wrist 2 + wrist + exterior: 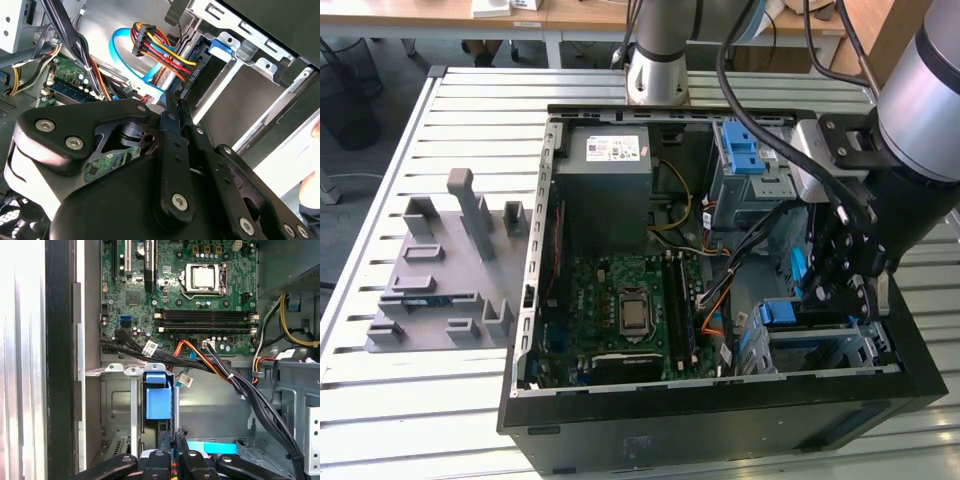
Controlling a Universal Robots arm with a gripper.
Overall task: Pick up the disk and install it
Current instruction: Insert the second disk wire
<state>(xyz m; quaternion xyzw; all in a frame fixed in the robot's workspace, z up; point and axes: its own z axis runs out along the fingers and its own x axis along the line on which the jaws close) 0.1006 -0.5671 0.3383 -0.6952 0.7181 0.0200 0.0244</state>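
Note:
The disk stands on edge in the lower drive bay of the open computer case, at the exterior view's right. Its blue carrier frame faces up between the bay's metal walls. The carrier's blue tab shows at the bay's mouth in the second wrist view. My gripper hangs just above this bay. Its black fingers are pressed together with nothing visible between them. In the second wrist view my gripper's tips point toward a light blue cable and a bundle of coloured wires beside the bay.
The motherboard fills the case floor, with the grey power-supply box behind it. An upper drive cage with a blue latch stands at the back. Black cables run across near the bay. A grey fixture lies on the slatted table.

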